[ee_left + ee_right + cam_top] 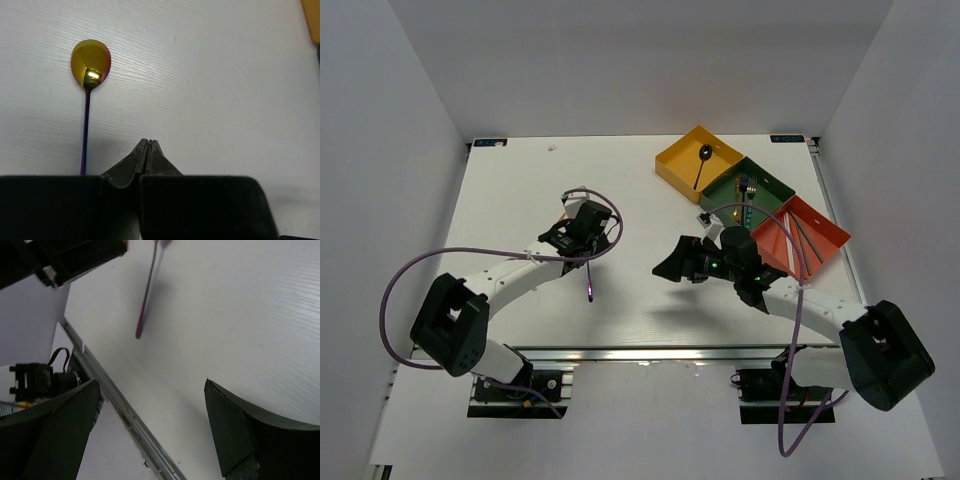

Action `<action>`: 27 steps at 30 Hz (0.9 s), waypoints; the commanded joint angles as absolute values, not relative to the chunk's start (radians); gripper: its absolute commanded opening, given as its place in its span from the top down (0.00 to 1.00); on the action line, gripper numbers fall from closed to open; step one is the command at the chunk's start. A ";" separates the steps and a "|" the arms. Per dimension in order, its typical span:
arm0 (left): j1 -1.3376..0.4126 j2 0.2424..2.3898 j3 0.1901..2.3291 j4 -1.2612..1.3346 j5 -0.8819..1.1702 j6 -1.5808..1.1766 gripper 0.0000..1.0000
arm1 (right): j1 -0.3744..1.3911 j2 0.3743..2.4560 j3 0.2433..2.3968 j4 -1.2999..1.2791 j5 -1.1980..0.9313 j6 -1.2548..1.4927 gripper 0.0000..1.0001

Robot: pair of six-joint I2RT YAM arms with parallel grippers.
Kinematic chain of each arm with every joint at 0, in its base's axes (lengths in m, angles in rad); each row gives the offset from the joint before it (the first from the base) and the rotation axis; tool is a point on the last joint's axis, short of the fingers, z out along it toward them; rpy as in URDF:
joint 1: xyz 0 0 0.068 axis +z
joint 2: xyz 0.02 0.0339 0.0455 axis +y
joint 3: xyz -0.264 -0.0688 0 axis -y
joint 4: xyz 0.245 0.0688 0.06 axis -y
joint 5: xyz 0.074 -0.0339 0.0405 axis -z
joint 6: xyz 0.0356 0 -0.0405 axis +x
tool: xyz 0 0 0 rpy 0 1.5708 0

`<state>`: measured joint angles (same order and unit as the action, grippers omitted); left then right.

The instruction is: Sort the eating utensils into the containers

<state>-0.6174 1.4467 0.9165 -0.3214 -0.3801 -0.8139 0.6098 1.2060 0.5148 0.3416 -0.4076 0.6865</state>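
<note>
Left gripper (148,143): pinched together, holds nothing. Gold-bowled spoon (90,61) with purple handle: lies flat on white table (225,75), at 10 o'clock from those tips, apart. Right gripper (151,382): spread wide, empty. At table's 1 o'clock, 3 in a row: yellow tray (672,170) with 1 dark spoon (702,164), green tray (772,184), red-orange tray (825,232).

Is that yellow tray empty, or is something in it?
Not empty. The top view shows one dark spoon lying inside the yellow tray.

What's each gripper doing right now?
Left gripper: closed, empty; the gold spoon lies beside it.
Right gripper: open, empty.
</note>
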 commanded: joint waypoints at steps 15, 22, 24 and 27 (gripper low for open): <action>-0.545 1.574 0.967 -0.431 -0.484 -0.651 0.36 | 0.624 1.295 0.554 0.322 -0.241 0.700 0.11; -0.492 1.689 0.928 -0.289 -0.391 -0.604 0.43 | 0.624 1.253 0.555 0.290 -0.230 0.681 0.11; -0.485 1.721 0.920 -0.252 -0.377 -0.601 0.46 | 0.624 1.243 0.555 0.278 -0.224 0.677 0.11; -0.486 1.749 0.913 -0.224 -0.336 -0.598 0.72 | 0.623 1.217 0.560 0.258 -0.212 0.667 0.11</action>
